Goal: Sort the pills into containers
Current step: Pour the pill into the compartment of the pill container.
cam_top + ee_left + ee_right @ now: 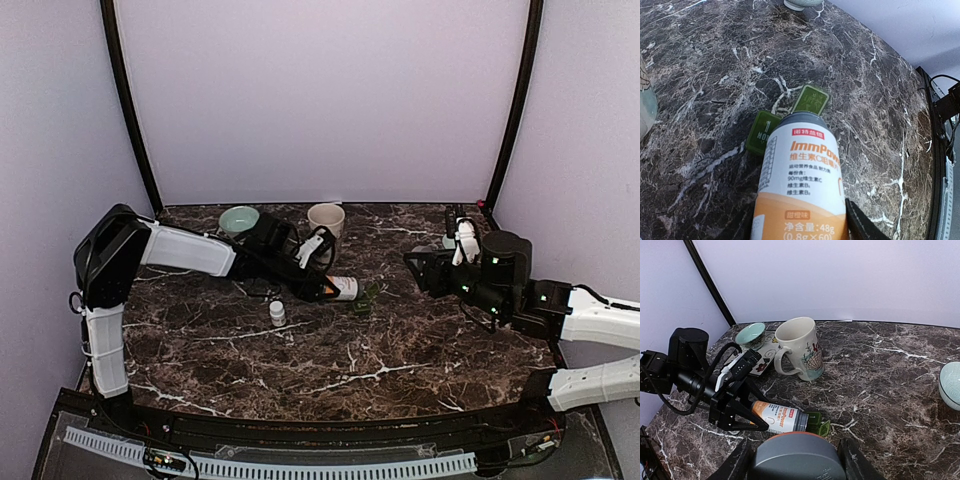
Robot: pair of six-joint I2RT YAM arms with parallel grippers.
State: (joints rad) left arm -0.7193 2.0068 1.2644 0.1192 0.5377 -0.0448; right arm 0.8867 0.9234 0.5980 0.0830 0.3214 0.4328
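Pill box (812, 99) at mid-table, no pills seen inside, at the mouth of the tipped vitamin bottle (802, 185) clamped in the left gripper (318, 283); right gripper (792, 467) closed on a grey round lid (795, 450); sorting seemingly barely begun.

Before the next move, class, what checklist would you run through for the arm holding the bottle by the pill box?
1. Left jaws grip the bottle: ok.
2. Bottle end points at the pill box: ok.
3. Bottle is open: cannot tell.
4. Pills in the pill box: cannot tell.
5. Right jaws hold the grey cap away from the bottle: ok.
6. Mug stands apart from the bottle: ok.
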